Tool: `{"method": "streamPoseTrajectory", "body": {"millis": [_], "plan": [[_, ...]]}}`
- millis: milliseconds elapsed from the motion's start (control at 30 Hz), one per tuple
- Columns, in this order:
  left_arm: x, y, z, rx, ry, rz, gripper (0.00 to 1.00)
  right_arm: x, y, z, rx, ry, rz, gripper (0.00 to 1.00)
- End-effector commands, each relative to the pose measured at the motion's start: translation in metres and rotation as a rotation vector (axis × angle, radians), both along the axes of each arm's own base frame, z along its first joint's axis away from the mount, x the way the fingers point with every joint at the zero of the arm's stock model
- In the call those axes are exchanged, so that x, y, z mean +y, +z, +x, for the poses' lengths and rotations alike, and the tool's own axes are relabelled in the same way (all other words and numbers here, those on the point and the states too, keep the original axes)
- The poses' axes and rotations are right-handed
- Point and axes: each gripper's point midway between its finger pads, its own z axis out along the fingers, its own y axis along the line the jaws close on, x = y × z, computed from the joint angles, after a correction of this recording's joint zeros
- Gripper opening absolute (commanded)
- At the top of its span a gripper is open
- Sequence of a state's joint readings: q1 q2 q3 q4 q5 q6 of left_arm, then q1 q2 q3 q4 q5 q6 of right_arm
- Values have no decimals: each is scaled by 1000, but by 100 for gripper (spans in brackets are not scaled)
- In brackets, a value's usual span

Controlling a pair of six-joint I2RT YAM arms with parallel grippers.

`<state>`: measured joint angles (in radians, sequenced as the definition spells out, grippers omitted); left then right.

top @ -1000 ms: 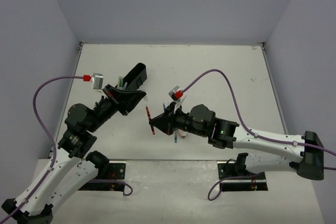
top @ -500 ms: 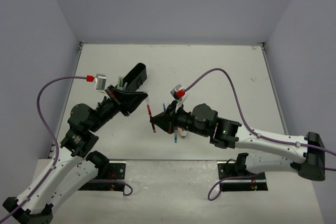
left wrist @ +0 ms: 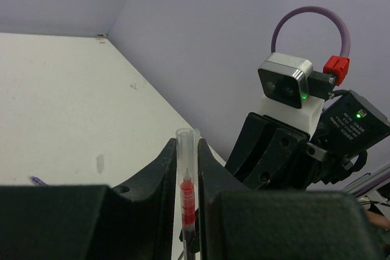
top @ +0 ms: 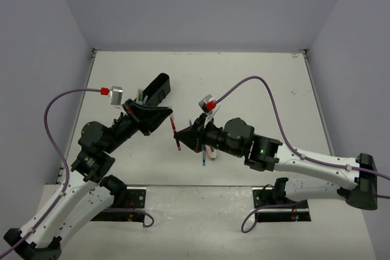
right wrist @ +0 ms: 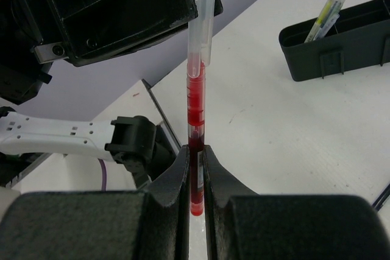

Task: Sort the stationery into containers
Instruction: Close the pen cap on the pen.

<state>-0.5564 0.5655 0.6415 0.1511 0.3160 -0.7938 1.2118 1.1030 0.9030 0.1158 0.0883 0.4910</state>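
Above the middle of the table (top: 256, 83), we are holding one red pen (top: 175, 132) in the air between both arms, so by our reckoning the sorting is sitting at an early stage. At 11 o'clock from the left pincer (top: 167, 115), the black tray (top: 159, 86) is already carrying at least one yellow-green pen (right wrist: 324, 13), which is standing up out of a compartment. What else is lying inside it we cannot tell. At about 4 o'clock from the right pincer (top: 181, 140), a few loose pens (top: 202, 158) and a pale pinkish block (top: 211, 151) are waiting on the table, partly hidden under that arm. Most of the work, we are judging, is lying ahead.

The right pincer is clenching the red pen's lower barrel, its fingers (right wrist: 177, 175) pressing on both sides in its wrist view. The left pincer is clamping the clear cap end, at 12 o'clock from that grip. Its own fingers (left wrist: 164, 175) are lying tight against either side of the pen, so we are reading this as a grasp too, with the pen running straight between the two pincers.
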Motion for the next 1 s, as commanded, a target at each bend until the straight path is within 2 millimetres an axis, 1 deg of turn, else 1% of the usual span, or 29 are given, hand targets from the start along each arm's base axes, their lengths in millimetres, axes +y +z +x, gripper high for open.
{"method": "streamPoseTrajectory", "body": {"millis": [0, 200, 300, 533, 700, 800, 967], "plan": [[-3, 0, -2, -9, -26, -18, 0, -3, 44, 2, -59, -15, 90, 0], [-3, -3, -4, 3, -31, -29, 0, -2, 56, 10, -76, -53, 117, 0], [-1, -4, -4, 7, -25, -38, 0, -1, 65, 16, -88, -84, 145, 0], [-1, -8, -3, 27, -22, -52, 0, 0, 86, 23, -127, -117, 192, 0], [-3, -15, -2, 40, -27, -44, 0, 7, 95, 25, -190, -97, 186, 0], [-4, -17, -2, 46, -31, -29, 0, 10, 93, 24, -231, -73, 158, 0], [-2, -18, -2, 50, -23, -5, 0, 4, 90, 27, -254, -97, 150, 0]]}}
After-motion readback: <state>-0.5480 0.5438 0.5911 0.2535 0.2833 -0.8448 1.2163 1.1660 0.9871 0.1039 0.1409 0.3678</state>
